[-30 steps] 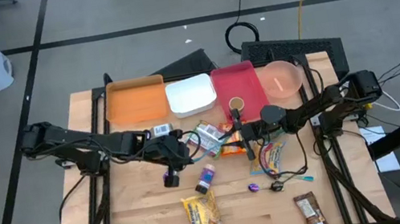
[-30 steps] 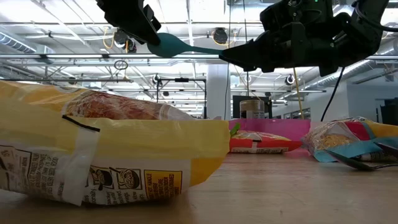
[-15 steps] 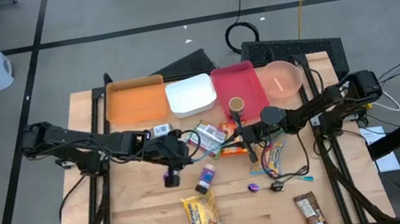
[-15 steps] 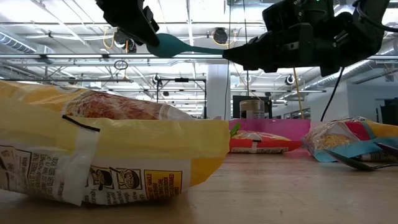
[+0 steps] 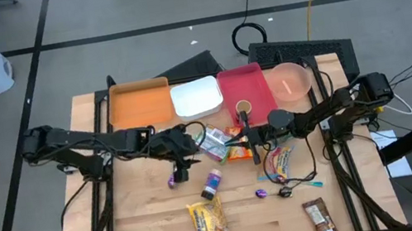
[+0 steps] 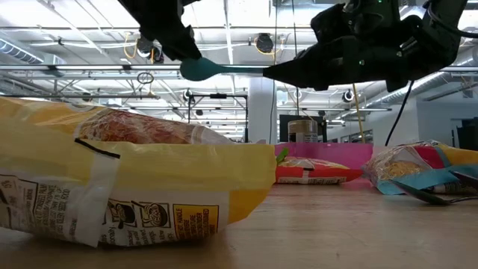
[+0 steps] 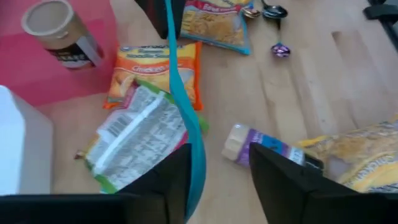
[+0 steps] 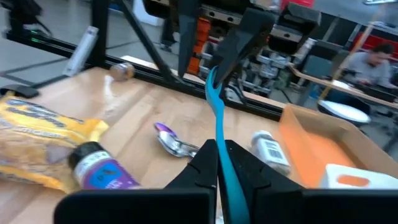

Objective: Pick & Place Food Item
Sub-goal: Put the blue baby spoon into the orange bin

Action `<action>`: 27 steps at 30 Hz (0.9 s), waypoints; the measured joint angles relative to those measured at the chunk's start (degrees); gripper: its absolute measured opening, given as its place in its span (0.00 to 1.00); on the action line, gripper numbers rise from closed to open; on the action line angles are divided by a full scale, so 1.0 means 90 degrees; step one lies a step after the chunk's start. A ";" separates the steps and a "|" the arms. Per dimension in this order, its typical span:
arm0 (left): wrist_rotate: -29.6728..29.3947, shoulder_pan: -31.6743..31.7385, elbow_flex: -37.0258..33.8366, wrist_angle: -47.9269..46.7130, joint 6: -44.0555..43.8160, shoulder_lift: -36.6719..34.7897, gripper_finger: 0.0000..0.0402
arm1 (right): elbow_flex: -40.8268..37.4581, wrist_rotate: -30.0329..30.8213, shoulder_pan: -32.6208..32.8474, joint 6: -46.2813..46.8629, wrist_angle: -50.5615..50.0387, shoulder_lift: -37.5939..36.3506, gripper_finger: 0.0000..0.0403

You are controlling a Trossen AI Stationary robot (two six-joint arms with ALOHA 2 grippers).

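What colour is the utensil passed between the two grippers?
Teal utensil, clearest in the right wrist view.

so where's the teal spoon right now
In the high view the teal spoon is held above the table's middle, over the snack packets, pinched by the shut right gripper with the left gripper open around its other end.

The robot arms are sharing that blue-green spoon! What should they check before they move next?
1. Right tool shut on the teal spoon: ok.
2. Left tool open: ok, its fingers stand apart.
3. Spoon clear of the left tool: not ok, one end lies between those open fingers.
4. Spoon up off the table: ok, the low view shows it in the air.
5. Bare room in the pink tray: ok, only a cup stands at one end.
6. Where the spoon should be put down: cannot tell.
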 joint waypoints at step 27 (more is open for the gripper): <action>-0.1817 -0.0501 -0.0362 -0.0969 -0.0565 -0.3534 0.42 | 0.0002 0.0680 -0.0665 0.0735 -0.0116 0.0000 0.01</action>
